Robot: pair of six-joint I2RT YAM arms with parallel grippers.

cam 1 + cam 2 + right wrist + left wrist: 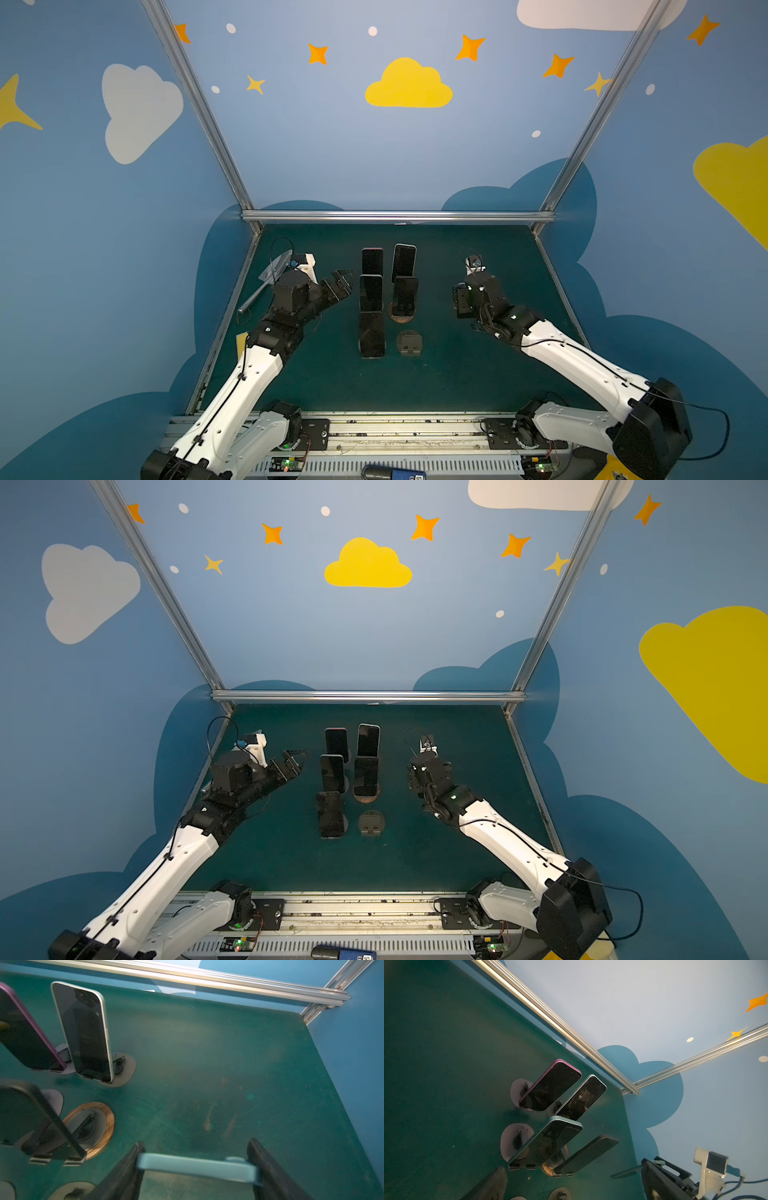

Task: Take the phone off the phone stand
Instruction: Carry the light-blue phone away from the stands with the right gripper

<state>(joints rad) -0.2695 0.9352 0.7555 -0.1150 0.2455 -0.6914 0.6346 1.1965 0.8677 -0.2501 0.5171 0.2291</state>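
- Phone (197,1167) has a pale blue, rounded frame. I see only its narrow edge, a little blurred, and not the screen.
- It lies crosswise between the two fingers (128,1167) of my right gripper (196,1142), which clamps it above the green table (228,1064).
- The empty phone stand (409,343) is at the front of the right row, apart from the phone.
- My left gripper (343,282) is spread wide and holds nothing, just beside the other phones (371,293).
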